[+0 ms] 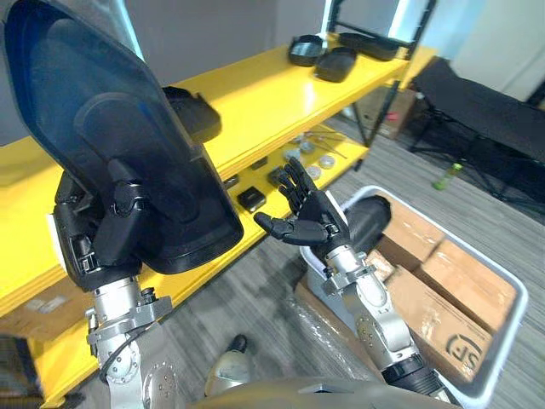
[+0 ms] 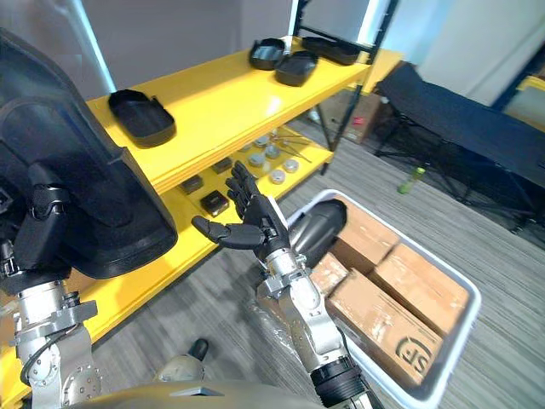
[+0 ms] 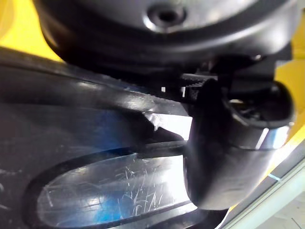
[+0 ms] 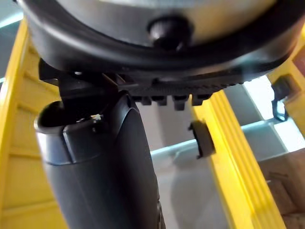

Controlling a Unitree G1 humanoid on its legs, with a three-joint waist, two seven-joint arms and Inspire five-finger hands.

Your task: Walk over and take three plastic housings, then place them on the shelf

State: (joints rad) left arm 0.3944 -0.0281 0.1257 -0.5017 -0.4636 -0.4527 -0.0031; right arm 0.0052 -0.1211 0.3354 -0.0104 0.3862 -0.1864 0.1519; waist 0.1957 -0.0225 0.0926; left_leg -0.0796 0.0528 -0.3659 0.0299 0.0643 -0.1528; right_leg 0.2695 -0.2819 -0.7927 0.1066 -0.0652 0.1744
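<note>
- Two yellow boards make up the shelf. The upper board has bare room between its near and far housings, and its front edge is unobstructed.
- One big black held housing stands tilted before the shelf's near end. Its long axis runs from upper left to lower right.
- One white bin of cardboard boxes sits on the floor beside the shelf.
- Four shelf housings lie on the upper board, one near and three far.
- The left robot hand clamps the held housing. The right robot hand hovers empty, fingers spread.
</note>
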